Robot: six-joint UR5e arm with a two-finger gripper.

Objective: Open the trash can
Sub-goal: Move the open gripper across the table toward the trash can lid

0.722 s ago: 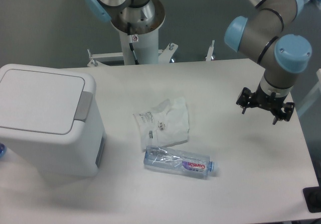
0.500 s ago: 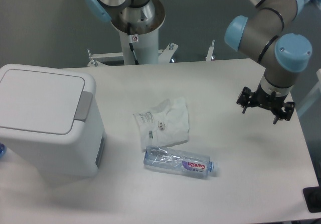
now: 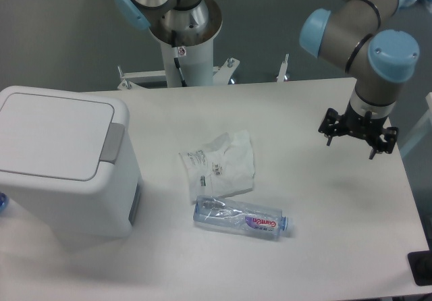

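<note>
**Desk:** Camera view, fixed above the table — where does the trash can [image 3: 64, 162] stand?

**Photographer:** At the left edge of the white table [image 3: 304, 247], a large white bin with rounded corners. Its flat lid [image 3: 52, 135] lies shut, and the grey push tab [image 3: 113, 142] runs along the lid's right side, facing the middle of the table.

**Desk:** And the arm?

**Photographer:** The grey arm with blue joint caps [image 3: 368, 38] comes in from the upper right. Its black gripper [image 3: 358, 142] hangs above the table's right side, well apart from the bin. The fingers are spread and hold nothing.

**Desk:** What lies between them?

**Photographer:** A crumpled clear plastic wrapper [image 3: 219, 162] with dark print sits near the centre. Just below it, touching or nearly so, a crushed clear water bottle [image 3: 241, 218] lies on its side, its pink-and-blue label up and its cap end pointing right.

**Desk:** Anything behind the table?

**Photographer:** The arm's white pedestal [image 3: 185, 58] rises behind the far edge, with a metal base [image 3: 183, 17] on top.
</note>
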